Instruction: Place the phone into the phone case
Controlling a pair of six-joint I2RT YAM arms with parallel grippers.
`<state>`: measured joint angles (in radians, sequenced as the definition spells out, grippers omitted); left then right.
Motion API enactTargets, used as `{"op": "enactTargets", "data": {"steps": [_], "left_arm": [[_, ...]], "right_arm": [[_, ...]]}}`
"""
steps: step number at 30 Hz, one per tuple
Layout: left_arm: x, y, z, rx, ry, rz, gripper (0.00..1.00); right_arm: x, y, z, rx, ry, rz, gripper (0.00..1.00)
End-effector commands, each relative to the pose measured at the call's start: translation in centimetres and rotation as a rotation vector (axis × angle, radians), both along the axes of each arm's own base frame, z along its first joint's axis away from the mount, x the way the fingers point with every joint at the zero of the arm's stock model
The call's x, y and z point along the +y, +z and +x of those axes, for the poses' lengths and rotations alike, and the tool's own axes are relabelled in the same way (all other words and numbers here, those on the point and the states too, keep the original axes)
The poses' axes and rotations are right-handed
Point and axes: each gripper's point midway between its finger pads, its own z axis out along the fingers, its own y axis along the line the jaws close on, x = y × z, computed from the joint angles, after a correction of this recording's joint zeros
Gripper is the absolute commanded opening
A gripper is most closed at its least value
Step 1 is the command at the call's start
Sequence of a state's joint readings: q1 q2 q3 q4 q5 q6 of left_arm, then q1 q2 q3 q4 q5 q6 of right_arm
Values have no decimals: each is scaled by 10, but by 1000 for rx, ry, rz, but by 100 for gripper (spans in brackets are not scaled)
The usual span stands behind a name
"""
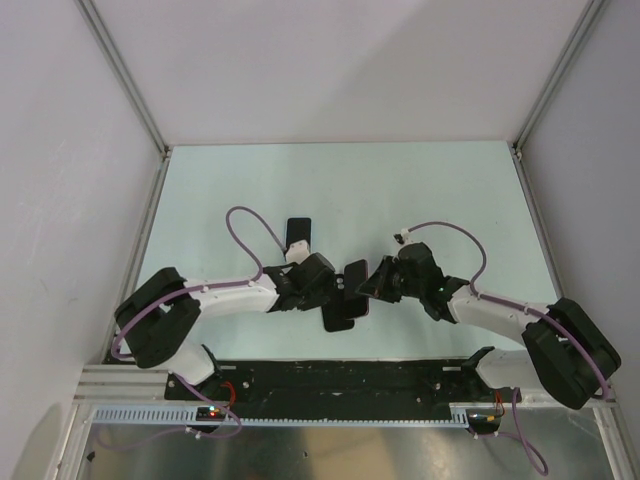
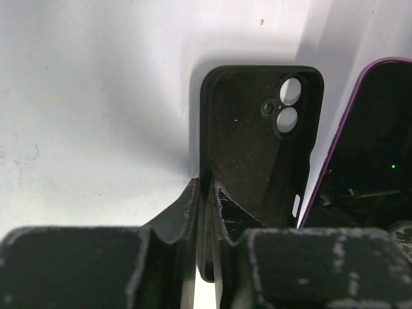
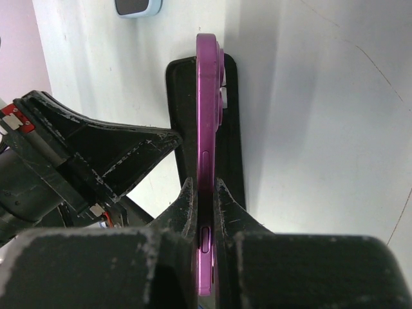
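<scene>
The black phone case (image 2: pixel 257 141) lies flat on the table, its inside and camera cut-outs facing the left wrist camera. My left gripper (image 2: pixel 206 187) is shut on the case's side wall. The purple phone (image 3: pixel 209 109) is edge-on in the right wrist view, and my right gripper (image 3: pixel 205 187) is shut on its lower half. The phone sits right beside the open face of the case (image 3: pixel 233 129), tilted slightly against it. From above, both grippers (image 1: pixel 325 285) (image 1: pixel 372 283) meet mid-table, with the phone (image 1: pixel 356 275) above the case (image 1: pixel 335 318).
A second dark device with a light blue rim (image 1: pixel 298 235) lies flat on the pale table (image 1: pixel 430 190) just behind my left gripper. It also shows at the top of the right wrist view (image 3: pixel 136 6). Walls enclose the table on three sides.
</scene>
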<state>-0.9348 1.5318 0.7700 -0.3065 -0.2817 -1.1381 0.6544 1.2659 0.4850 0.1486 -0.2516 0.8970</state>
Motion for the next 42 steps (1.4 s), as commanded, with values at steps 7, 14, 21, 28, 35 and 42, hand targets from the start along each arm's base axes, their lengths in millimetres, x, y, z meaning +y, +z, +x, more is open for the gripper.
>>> {"op": "enactTargets", "data": {"steps": [7, 14, 21, 28, 35, 42], "left_arm": [[-1, 32, 11, -116, -56, -19, 43], [13, 39, 12, -145, -71, -16, 51], [29, 30, 13, -132, -65, 11, 36], [30, 14, 12, -100, -77, 38, 12], [21, 2, 12, -72, -110, 39, 4], [12, -5, 12, -54, -135, 22, 1]], "right_arm": [[17, 37, 21, -109, -17, 77, 0], [25, 41, 20, -109, -12, 75, 0], [44, 39, 13, -95, 24, 67, 0], [59, 23, 6, -63, 58, 40, 0], [66, 10, 1, -37, 83, 33, 0], [69, -2, 0, -19, 95, 21, 0]]}}
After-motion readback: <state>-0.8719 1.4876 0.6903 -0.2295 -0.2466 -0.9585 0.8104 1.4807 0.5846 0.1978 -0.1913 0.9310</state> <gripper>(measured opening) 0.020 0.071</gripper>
